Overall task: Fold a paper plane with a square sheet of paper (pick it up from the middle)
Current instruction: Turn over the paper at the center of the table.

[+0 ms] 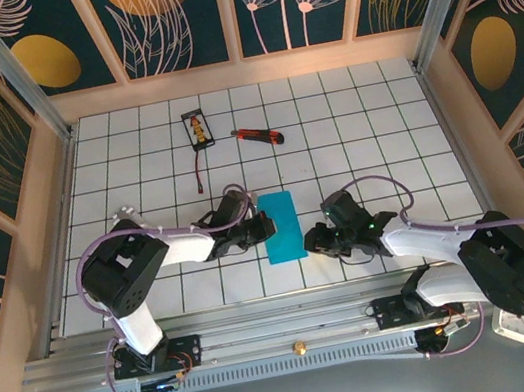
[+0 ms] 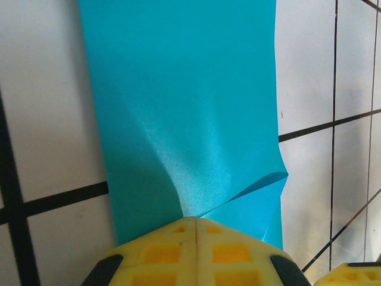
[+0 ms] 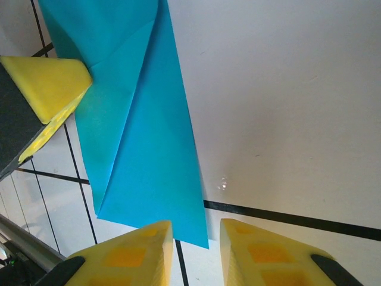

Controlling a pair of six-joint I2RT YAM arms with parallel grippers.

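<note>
Pinching: we see the left claw [image 2: 196,225] pressed together on the square sheet of paper [image 1: 280,225], at its left long edge.
Sheet: folded to a long strip with a diagonal flap, mid-table [image 1: 383,134], between both claws.
Edges: the left edge runs straight past the pinch; the right edge lies flat.
Right claw [image 3: 196,238]: fingers slightly spread, holding nothing; the sheet's near right corner sits just ahead of the gap.
Open room: bare tiles right of the sheet and beyond it.
Far side: we note a red-and-black knife [image 1: 259,136] and a black packet [image 1: 197,129], well apart from the sheet.
</note>
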